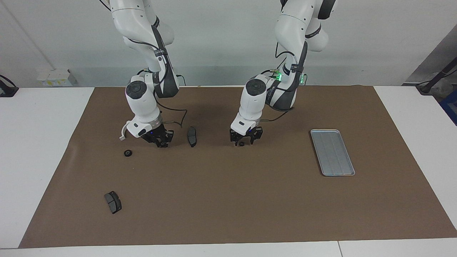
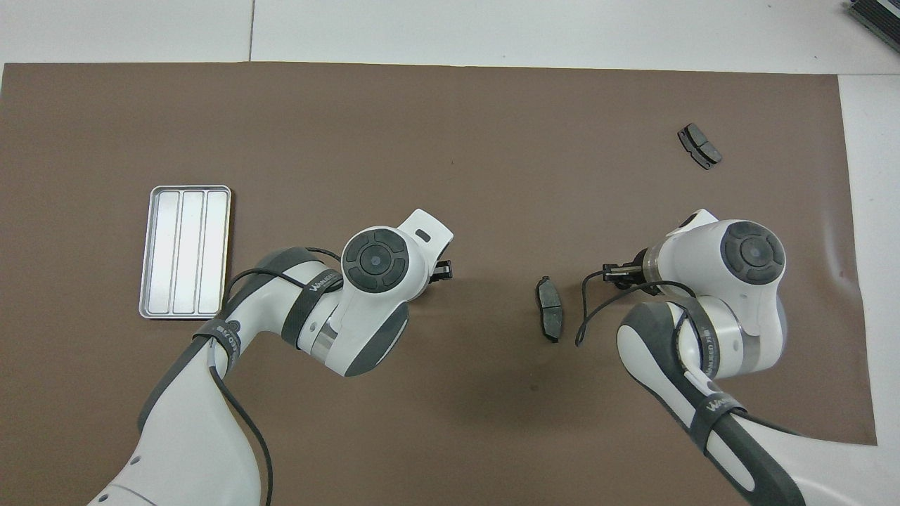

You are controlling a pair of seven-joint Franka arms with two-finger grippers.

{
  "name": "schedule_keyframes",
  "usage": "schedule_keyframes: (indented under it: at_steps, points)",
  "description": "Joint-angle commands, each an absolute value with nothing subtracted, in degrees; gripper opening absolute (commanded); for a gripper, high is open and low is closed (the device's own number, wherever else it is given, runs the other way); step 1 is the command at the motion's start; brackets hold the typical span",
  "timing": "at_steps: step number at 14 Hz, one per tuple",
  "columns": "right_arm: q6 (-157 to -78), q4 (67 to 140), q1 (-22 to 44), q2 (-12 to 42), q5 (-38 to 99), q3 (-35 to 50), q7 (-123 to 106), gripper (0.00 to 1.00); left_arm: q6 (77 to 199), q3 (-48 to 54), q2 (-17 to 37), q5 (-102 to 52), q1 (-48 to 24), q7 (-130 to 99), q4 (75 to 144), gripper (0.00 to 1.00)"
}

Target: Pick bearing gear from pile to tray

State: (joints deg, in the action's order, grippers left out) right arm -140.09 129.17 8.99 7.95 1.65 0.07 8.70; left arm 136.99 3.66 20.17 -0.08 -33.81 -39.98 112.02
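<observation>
Partly hidden, a gear (image 1: 241,144) sits within the left pincer (image 1: 245,141).

A brown mat (image 1: 228,200) covers the white surface (image 1: 39,142). On the mat lie a silver tray (image 1: 332,152), two dark brake pads (image 1: 113,202) (image 1: 192,136), and a small black gear (image 1: 127,153).

Both arms reach down from their bases with elbows bent and wrists turned downward, so each hand hangs low over the bench. The left gripper (image 1: 245,140) points straight down, its fingers (image 1: 236,140) spread wide with a small dark round part between the tips. The right gripper (image 1: 159,139) points almost straight down, its cable looping beside the wrist.
</observation>
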Motion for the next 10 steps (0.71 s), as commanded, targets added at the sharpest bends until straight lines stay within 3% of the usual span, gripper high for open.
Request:
schedule_keyframes:
  at_steps: [1, 6, 10]
  points:
    - [-137.9, 127.0, 8.1, 7.3, 3.3, 0.7, 7.0, 0.0, 137.9, 2.7, 20.2, 1.4, -35.8, -41.4, 112.4, 0.72]
    - [-136.9, 124.8, 8.3, 8.1, 3.3, 0.7, 7.2, 0.0, 137.8, 2.7, 21.0, 1.5, -36.0, -41.3, 112.4, 0.63]
    - [-129.1, 118.0, 8.1, 10.0, 3.3, 0.7, 7.6, 0.0, 137.9, 2.7, 21.1, 1.5, -36.1, -41.3, 112.3, 0.57]
